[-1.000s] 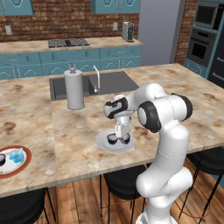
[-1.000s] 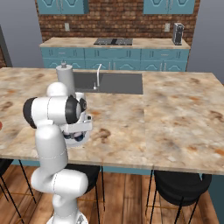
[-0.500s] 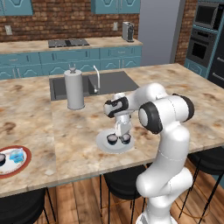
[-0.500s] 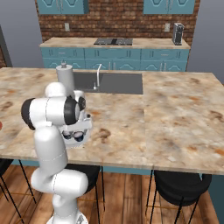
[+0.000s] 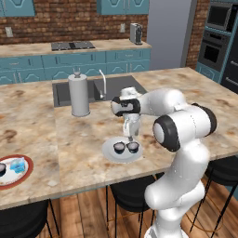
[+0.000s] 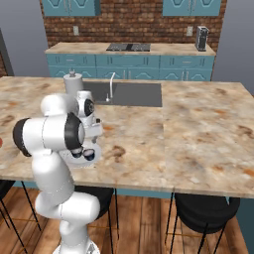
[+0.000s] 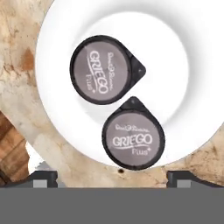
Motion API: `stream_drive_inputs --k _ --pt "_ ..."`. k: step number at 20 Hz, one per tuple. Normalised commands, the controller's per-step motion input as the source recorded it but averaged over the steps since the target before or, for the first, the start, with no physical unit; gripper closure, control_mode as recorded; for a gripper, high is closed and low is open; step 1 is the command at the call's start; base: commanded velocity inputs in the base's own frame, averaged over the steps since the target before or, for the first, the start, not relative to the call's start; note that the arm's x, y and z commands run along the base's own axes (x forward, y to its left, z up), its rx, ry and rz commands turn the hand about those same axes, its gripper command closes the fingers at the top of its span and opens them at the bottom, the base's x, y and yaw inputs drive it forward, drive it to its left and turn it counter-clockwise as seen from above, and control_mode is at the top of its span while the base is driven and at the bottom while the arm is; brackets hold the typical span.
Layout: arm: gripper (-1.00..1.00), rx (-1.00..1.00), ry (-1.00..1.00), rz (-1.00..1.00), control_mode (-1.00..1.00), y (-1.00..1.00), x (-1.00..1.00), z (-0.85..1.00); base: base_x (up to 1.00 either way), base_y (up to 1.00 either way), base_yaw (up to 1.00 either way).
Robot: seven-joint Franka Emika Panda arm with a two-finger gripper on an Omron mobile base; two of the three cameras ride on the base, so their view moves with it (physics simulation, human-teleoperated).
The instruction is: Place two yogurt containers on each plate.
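two plates [image 5: 122, 156] [image 5: 25, 174], four yogurt containers [image 5: 119, 148] [image 5: 133, 147] [image 5: 18, 165] [image 5: 1, 168]

white arm [image 5: 186, 153], dark joints, rounded segments

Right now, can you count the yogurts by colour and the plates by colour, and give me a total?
Dark round yogurt cups: 3, two on the pale grey plate at and, one on the red-rimmed plate at
Light-blue yogurt box: 1
Pale grey plates: 1
Cream plates with red-brown rim: 1
Total: 6
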Motion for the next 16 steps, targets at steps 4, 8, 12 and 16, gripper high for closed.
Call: stream_drive_inputs --k 4,8,12,16 --pt "-1.00 0.01 -0.33 -0.06 -1.00 -0.13 -0.57 0.81 0.00 0.00 0.00" --pt "-1.00 0.00 -0.35 -0.07 -1.00 -0.12 -0.60 0.78 0.00 0.00 0.00" --pt "-1.00 0.03 -0.58 -0.06 -1.00 -0.14 -0.91 0.47 0.00 0.00 0.00" --pt "-1.00 0.06 -0.29 -0.04 -1.00 -0.14 -0.42 0.46 0.00 0.00 0.00"
